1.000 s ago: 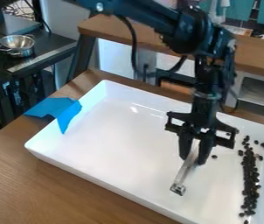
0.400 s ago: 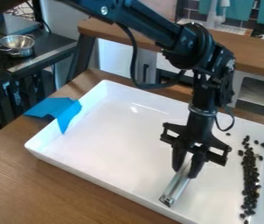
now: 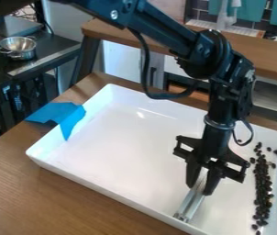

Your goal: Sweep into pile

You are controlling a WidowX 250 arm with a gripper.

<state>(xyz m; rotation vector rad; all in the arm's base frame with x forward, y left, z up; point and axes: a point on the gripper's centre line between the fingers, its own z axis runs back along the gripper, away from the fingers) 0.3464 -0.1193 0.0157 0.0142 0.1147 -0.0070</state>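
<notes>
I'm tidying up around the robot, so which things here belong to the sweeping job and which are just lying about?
For the job:
- tool, holding the metal bar
- dark beans
- white tray

Just lying about:
- blue tape
- metal pot
- hanging cloth

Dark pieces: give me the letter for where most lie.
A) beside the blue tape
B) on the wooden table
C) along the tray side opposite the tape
C: the dark pieces form a long strip near a wall of the white tray, across from the blue tape.
</notes>
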